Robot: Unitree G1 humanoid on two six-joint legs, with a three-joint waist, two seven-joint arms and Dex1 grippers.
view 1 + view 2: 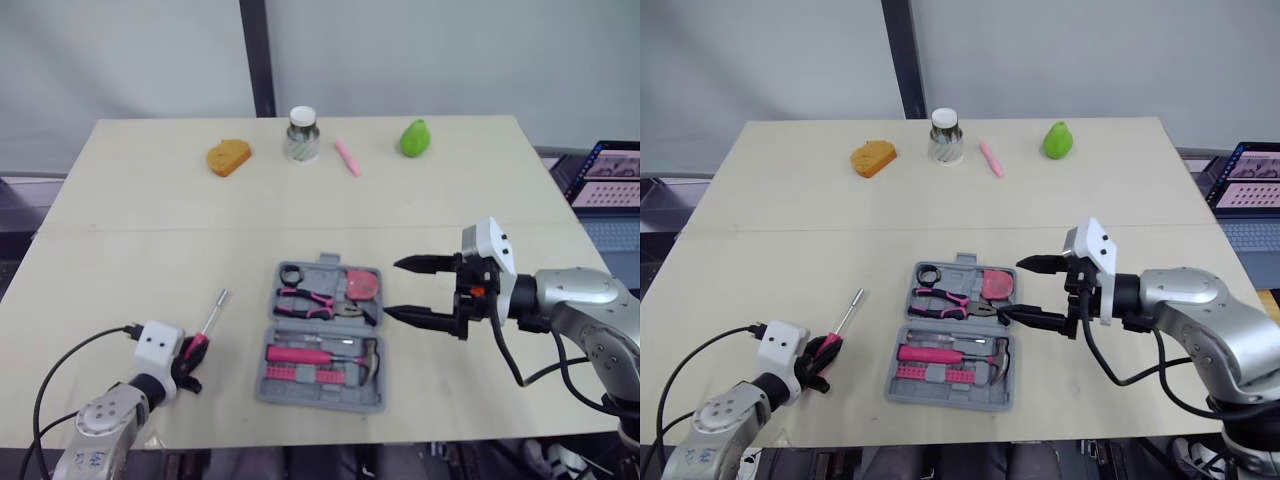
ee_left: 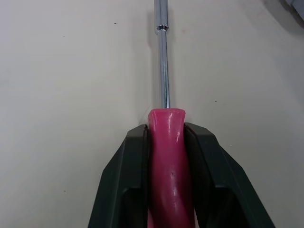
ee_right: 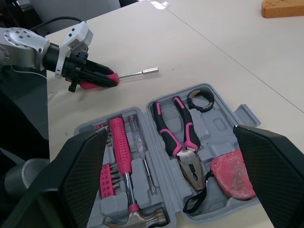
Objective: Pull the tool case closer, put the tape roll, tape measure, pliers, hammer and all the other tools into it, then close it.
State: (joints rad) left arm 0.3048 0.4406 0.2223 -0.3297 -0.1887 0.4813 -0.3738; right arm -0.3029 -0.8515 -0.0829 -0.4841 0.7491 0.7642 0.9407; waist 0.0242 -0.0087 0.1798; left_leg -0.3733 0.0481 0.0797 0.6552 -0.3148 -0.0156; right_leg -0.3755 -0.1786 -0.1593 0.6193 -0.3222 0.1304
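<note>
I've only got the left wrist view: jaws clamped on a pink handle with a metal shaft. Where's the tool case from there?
Observer: The tool case lies open on the table, just to the robot's right of that screwdriver.
Operator: Is the other arm in my way?
Observer: The right gripper sits at the case's right edge, jaws wide open, holding nothing.

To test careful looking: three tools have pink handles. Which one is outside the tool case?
The screwdriver, clamped in the left gripper, to the left of the tool case. The hammer and pliers already lie in its slots.
</note>
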